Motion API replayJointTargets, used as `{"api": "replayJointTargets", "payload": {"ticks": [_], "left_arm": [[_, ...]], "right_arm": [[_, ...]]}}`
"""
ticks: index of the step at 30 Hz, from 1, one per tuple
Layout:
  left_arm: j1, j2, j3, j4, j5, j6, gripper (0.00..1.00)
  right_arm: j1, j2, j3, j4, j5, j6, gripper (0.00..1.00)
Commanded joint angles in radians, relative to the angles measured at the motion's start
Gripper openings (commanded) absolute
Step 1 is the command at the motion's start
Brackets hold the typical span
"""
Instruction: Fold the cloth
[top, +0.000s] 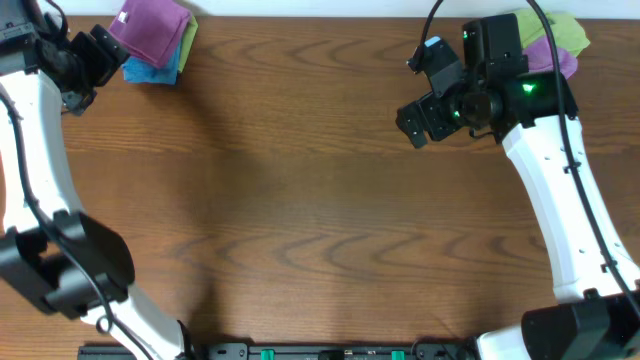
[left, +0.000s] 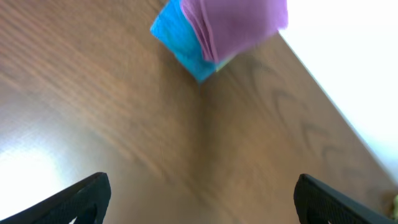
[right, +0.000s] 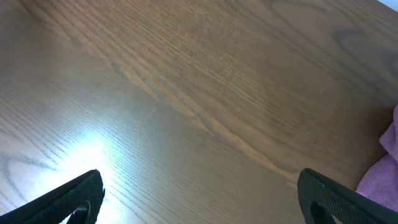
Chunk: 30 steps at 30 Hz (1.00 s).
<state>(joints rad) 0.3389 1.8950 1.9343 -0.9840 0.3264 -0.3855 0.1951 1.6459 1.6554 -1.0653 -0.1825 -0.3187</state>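
The purple cloth (top: 150, 28) is lying folded on top of a blue cloth (top: 150, 72) at the far left corner of the counter (top: 300, 200). The left end effector (left: 202, 199) is hanging just beside this pile, released, its fingers spread wide around nothing. At the far right corner, a green cloth (top: 565, 30) and a second purple cloth (top: 555, 60) are lying partly hidden under the right arm. The right end effector (top: 415, 90) is hanging beside them, likewise released and gripping nothing.
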Motion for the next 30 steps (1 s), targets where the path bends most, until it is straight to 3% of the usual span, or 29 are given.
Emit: {"api": "replayJointTargets", "payload": {"ticks": [1, 12, 30], "left_arm": [[-0.031, -0.093, 0.02, -0.063, -0.049, 0.111, 0.95], [-0.101, -0.423, -0.029, -0.193, -0.048, 0.172, 0.95], [-0.218, -1.137, -0.64, -0.13, -0.131, 0.217, 0.95]], "right_arm": [[0.006, -0.027, -0.003, -0.017, 0.002, -0.019, 0.99], [-0.035, -0.247, -0.009, -0.054, 0.024, -0.019, 0.99], [-0.037, -0.94, -0.497, -0.023, 0.129, 0.068, 0.99]]}}
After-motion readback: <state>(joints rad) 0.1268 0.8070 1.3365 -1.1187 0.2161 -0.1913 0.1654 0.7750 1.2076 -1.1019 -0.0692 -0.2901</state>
